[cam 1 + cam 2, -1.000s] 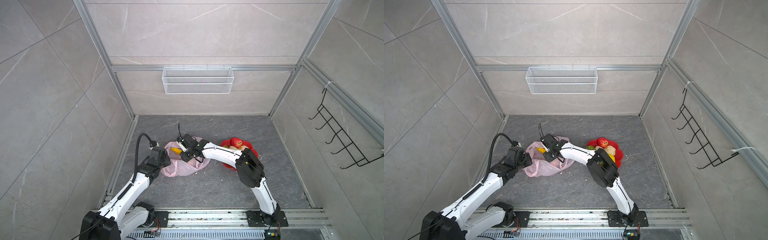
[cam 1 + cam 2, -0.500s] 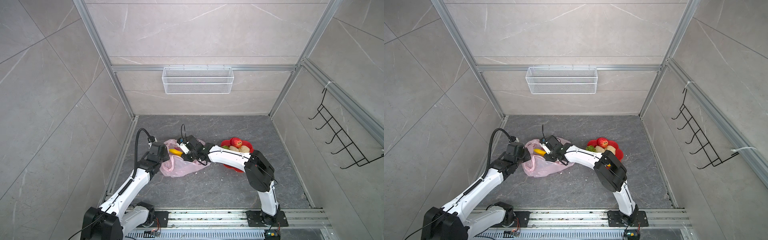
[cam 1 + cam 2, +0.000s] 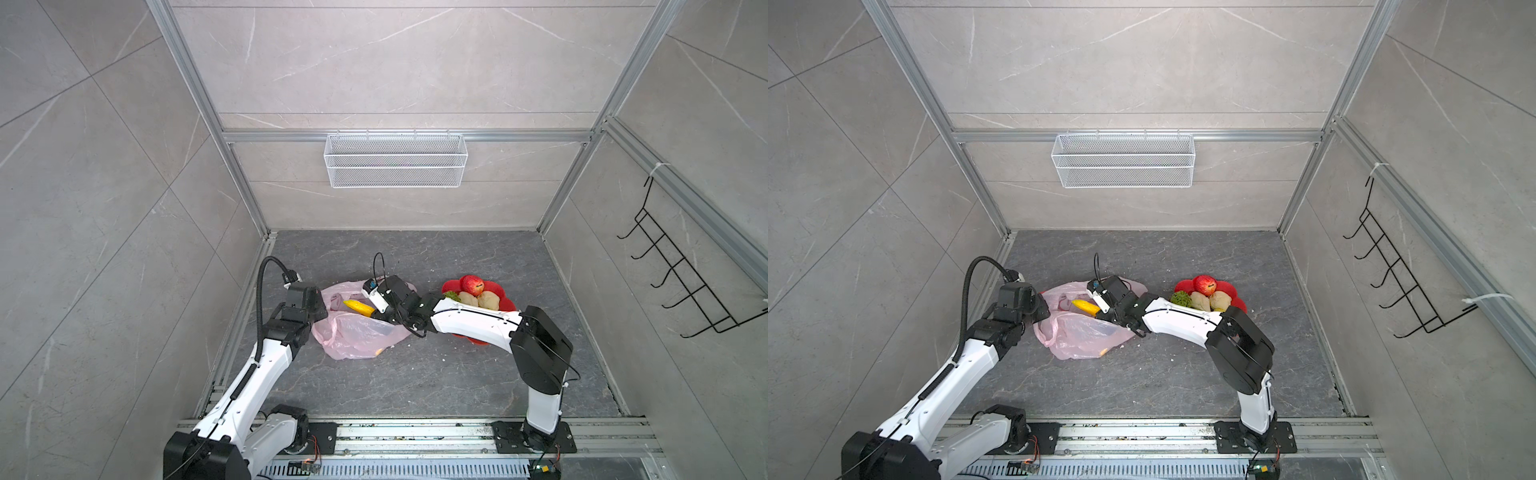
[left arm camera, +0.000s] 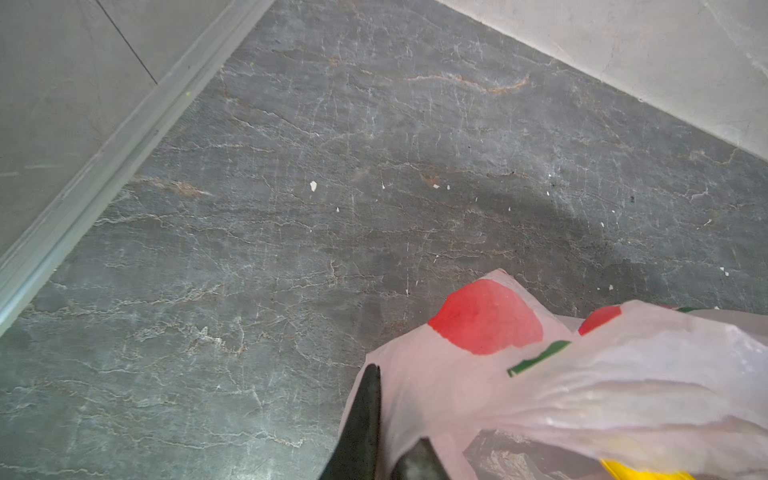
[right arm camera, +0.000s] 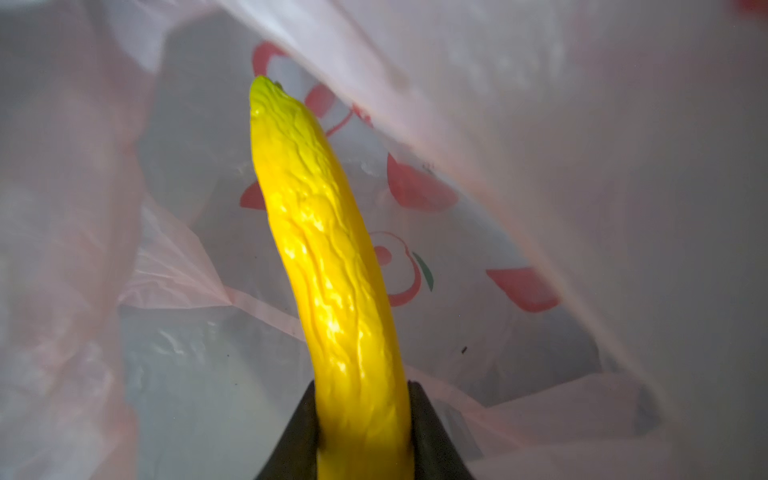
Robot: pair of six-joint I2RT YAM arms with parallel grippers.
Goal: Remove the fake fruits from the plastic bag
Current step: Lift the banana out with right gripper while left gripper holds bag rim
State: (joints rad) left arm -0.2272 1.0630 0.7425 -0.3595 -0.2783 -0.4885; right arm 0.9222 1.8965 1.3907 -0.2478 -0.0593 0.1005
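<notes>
Low centre-left in both top views: crinkly pale-pink plastic bag slumped on grey counter, red prints showing. Wrinkled yellow banana sits in its mouth, clamped by right end effector. Bag rim pinched tight by left end effector.

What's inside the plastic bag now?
A banana, gripped by the right hand, in the open mouth of the plastic bag. An orange patch shows through near its edge; crumpled film hides anything else.
</notes>
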